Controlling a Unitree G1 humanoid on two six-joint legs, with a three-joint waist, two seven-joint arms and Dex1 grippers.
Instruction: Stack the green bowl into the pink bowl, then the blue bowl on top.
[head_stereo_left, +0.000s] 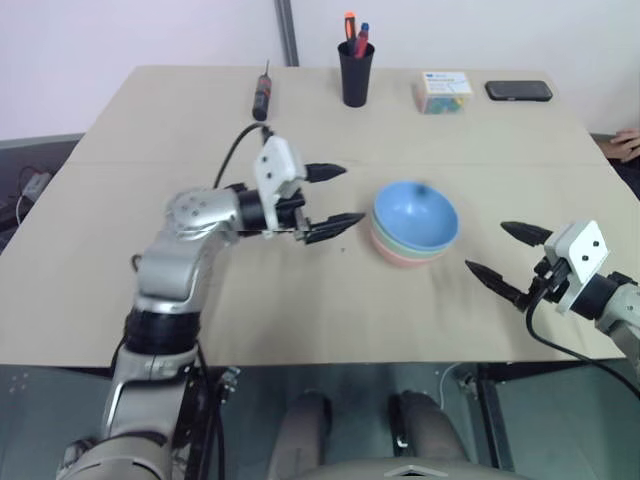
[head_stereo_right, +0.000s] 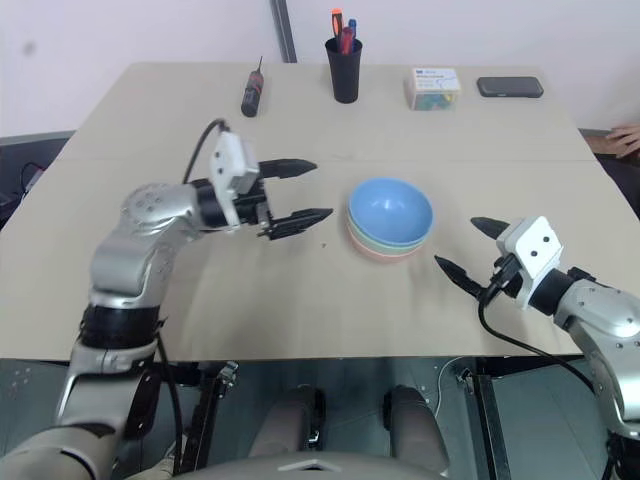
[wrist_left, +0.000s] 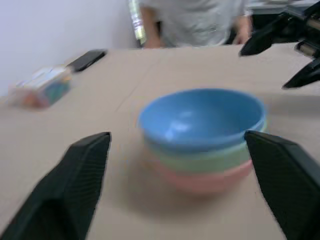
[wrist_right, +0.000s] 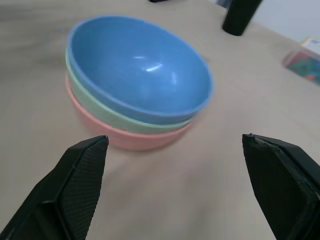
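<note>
Right claw (head_stereo_left: 508, 252): spread, empty, near the stack.
Left claw (head_stereo_left: 331, 200): spread, empty, beside the stack.
Stack, mid-worktop (head_stereo_left: 150, 110): blue bowl (wrist_right: 145, 70) in green bowl (wrist_right: 107, 111) in pink bowl (wrist_right: 125, 137).
Left wrist view: person's torso (wrist_left: 195, 20) behind worktop.
Head views, far edge: pen cup (head_stereo_left: 356, 72), phone (head_stereo_left: 518, 91).

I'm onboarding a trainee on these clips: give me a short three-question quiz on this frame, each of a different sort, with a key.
1. True or false: the blue bowl sits on top of the stack.
2. Which bowl is at the bottom? A) the green bowl B) the pink bowl C) the blue bowl
3. Fill in: the left gripper is ____ and clear of the stack, like the right gripper.

Key: 1 true; 2 B; 3 open.
</note>
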